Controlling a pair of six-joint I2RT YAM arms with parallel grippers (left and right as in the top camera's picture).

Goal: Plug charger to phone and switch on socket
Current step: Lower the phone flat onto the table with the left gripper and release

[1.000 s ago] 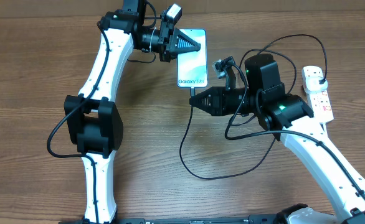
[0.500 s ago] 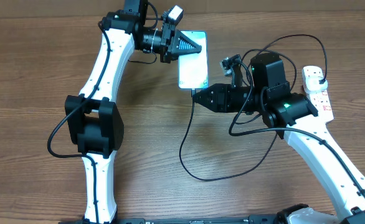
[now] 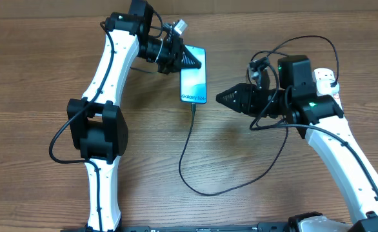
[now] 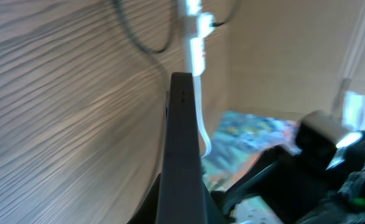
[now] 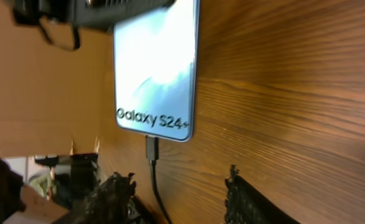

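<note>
The phone [image 3: 193,82] has a bright blue screen and is held up above the table, its far end pinched in my shut left gripper [image 3: 193,59]. In the left wrist view only the phone's dark edge [image 4: 182,143] shows, running out from the gripper [image 4: 182,211]. The charger's connector [image 5: 151,148] sits in the phone's [image 5: 157,68] lower end. Its thin black cable [image 3: 188,148] loops down the table and back up to the right. My right gripper [image 3: 220,96] is open and off to the phone's right. In the right wrist view the gripper [image 5: 179,196] has the cable running untouched between its fingers. The socket [image 3: 324,76] is a white strip at the far right.
My right arm [image 3: 305,106] covers most of the white strip, and cable loops hang around its wrist. A brown cardboard wall [image 3: 273,5] runs along the table's far edge. The left arm [image 3: 105,84] stretches down the left side of the table.
My right gripper opened and drew back to the right, leaving the connector in the phone. The left gripper shifted the phone slightly left and turned it.
</note>
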